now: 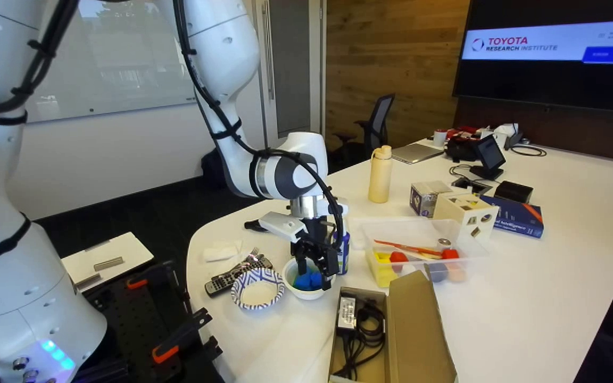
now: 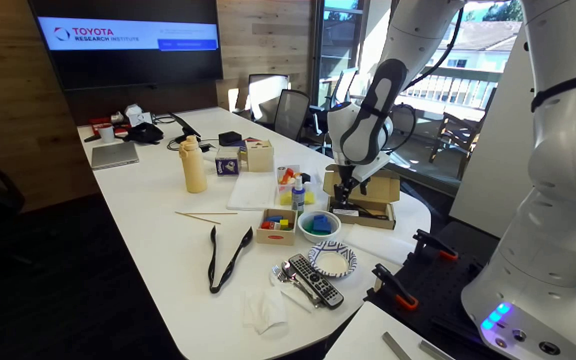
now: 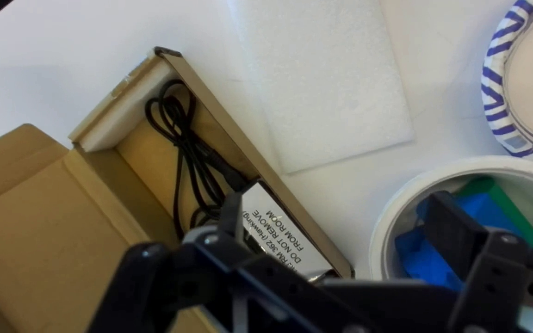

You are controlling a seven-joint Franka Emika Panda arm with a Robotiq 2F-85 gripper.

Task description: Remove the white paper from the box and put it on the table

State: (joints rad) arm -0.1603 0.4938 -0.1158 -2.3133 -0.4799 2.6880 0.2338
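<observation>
The open cardboard box [image 1: 418, 330] shows in both exterior views and at left in the wrist view [image 3: 40, 217]. Inside lie a looped black cable [image 3: 188, 143] and an adapter with a white printed label [image 3: 271, 226]. A white strip lines one end wall. A flat white sheet [image 3: 331, 83] lies on the table beside the box, also visible in an exterior view [image 2: 380, 242]. No other loose paper shows in the box. My gripper [image 3: 340, 208] is open above the table, one finger over the adapter and the other over the white bowl. It holds nothing.
The white bowl [image 3: 384, 231] holds blue and green blocks. A patterned paper bowl [image 2: 340, 246], remote [image 2: 315, 280], cutlery and crumpled tissue [image 2: 265, 310] lie nearby. A spray bottle [image 2: 298, 196], clear bin [image 1: 418, 226], small block box [image 2: 275, 237] and black tongs [image 2: 228, 270] stand around.
</observation>
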